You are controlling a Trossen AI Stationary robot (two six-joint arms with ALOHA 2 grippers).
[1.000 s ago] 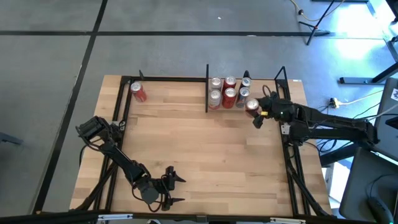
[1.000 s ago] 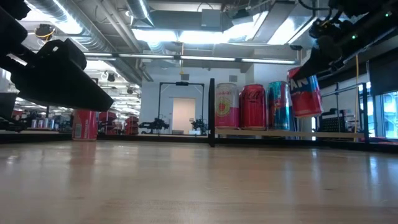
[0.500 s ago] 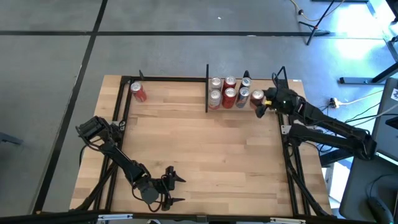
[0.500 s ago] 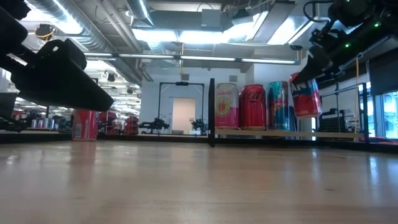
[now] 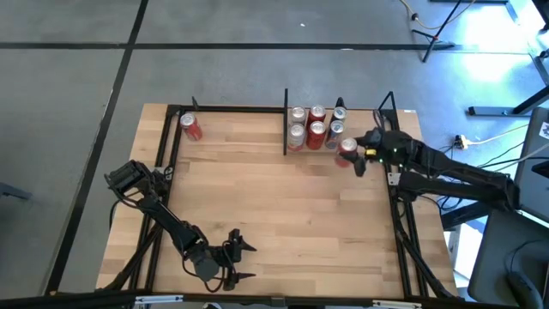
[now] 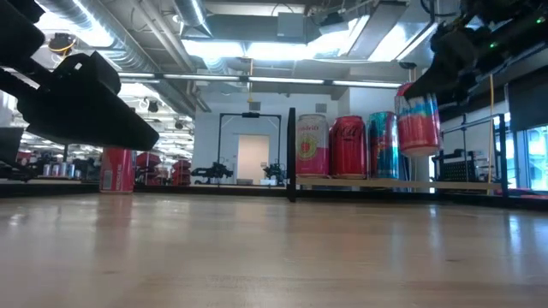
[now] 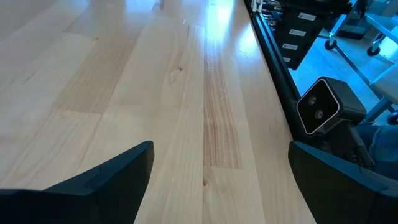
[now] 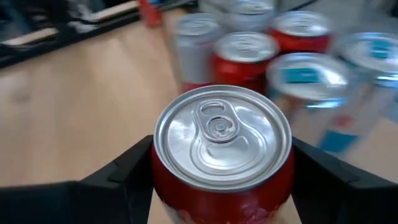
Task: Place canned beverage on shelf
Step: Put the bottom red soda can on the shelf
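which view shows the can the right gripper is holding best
The right wrist view: the red can fills the frame, pull-tab top plain, right gripper fingers on both sides. The low view shows its side, lifted above the shelf. The high view shows it small; the left wrist view misses it.

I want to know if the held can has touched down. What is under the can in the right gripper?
In the low view the red can, clamped in the right gripper, hangs with clear space beneath it, above the shelf ledge. Overhead, the can itself covers whatever lies directly below.
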